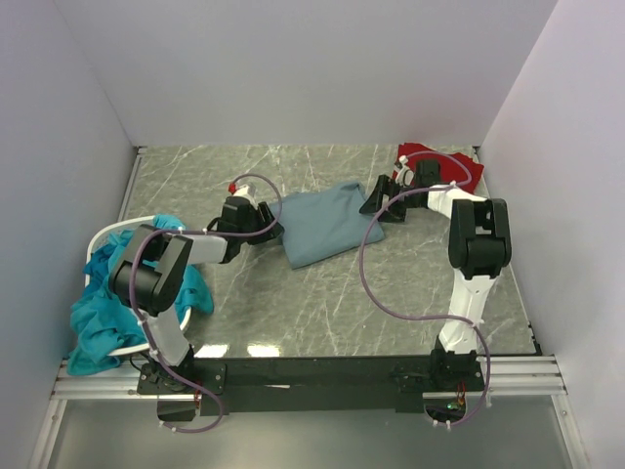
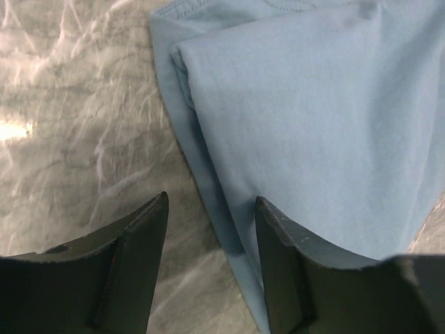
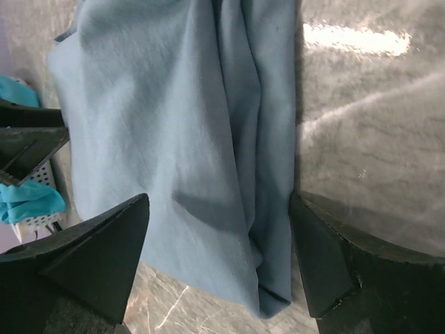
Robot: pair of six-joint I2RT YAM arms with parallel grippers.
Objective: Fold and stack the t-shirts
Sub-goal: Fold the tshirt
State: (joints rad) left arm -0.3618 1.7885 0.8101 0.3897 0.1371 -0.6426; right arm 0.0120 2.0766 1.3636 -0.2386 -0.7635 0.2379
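The slate-blue t-shirt (image 1: 322, 225) lies folded flat at mid-table. My left gripper (image 1: 271, 229) is at its left edge. In the left wrist view the left gripper (image 2: 212, 198) has its jaws apart, with the shirt's layered edge (image 2: 222, 209) lying between them on the table, one finger over the cloth. My right gripper (image 1: 375, 203) is at the shirt's right edge. It is wide open (image 3: 219, 198) and straddles the bunched fold (image 3: 271, 209). A red t-shirt (image 1: 430, 159) lies at the back right. Teal t-shirts (image 1: 103, 313) spill from the basket on the left.
The white basket (image 1: 117, 231) stands at the left edge beside the left arm's base, and its mesh (image 3: 42, 177) shows in the right wrist view. White walls close in the marble table (image 1: 322, 303) on three sides. The red t-shirt is just behind the right wrist.
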